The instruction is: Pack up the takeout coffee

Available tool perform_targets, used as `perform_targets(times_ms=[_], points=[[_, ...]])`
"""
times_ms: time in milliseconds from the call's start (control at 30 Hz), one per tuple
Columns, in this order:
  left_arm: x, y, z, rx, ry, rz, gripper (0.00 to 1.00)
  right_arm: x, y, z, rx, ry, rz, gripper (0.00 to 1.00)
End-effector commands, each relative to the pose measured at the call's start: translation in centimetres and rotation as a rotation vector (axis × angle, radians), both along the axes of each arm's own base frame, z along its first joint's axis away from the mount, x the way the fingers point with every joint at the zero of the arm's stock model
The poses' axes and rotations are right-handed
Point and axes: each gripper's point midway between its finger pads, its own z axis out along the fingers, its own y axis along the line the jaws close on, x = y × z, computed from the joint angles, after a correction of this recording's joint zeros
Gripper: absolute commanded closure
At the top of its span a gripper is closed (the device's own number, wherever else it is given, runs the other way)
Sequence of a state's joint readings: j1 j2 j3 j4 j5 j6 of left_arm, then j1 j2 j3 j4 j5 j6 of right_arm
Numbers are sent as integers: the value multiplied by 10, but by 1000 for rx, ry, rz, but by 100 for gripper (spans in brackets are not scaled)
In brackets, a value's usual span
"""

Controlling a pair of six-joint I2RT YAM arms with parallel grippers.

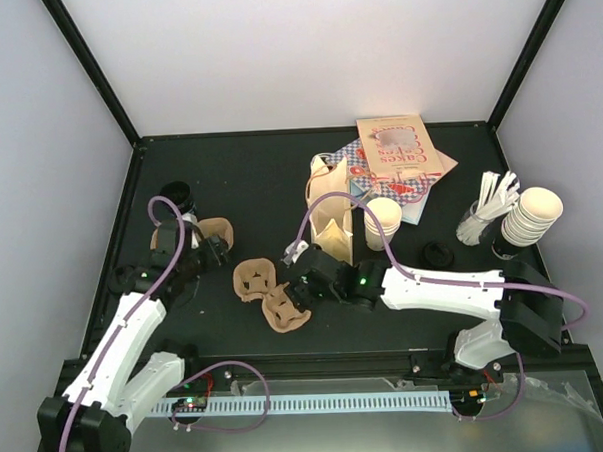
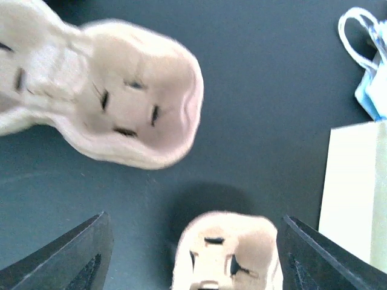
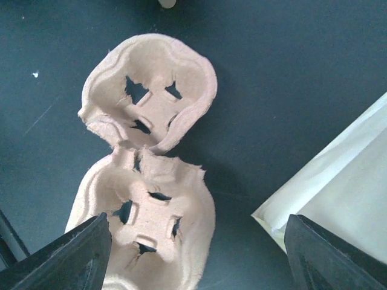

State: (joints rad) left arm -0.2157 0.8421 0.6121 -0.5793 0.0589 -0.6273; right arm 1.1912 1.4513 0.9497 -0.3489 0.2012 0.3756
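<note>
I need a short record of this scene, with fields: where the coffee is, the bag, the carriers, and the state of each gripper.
coffee: takeout coffee stands at the far left of the table, outside the bag
bag: paper bag upright near the centre
carriers: torn cup carrier lies below the right gripper; another carrier lies ahead of the left gripper
left gripper: open, holds nothing
right gripper: open, holds nothing
</note>
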Motion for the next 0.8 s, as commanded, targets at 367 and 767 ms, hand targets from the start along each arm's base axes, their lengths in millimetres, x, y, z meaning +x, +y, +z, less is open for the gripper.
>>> perform_targets(times_ms=[367, 767], points=[[49, 43, 50, 355, 156, -80, 28, 1, -27, 51, 89, -72, 37, 17], [93, 11, -1, 285, 274, -163, 37, -12, -36, 62, 130, -68, 79, 17]])
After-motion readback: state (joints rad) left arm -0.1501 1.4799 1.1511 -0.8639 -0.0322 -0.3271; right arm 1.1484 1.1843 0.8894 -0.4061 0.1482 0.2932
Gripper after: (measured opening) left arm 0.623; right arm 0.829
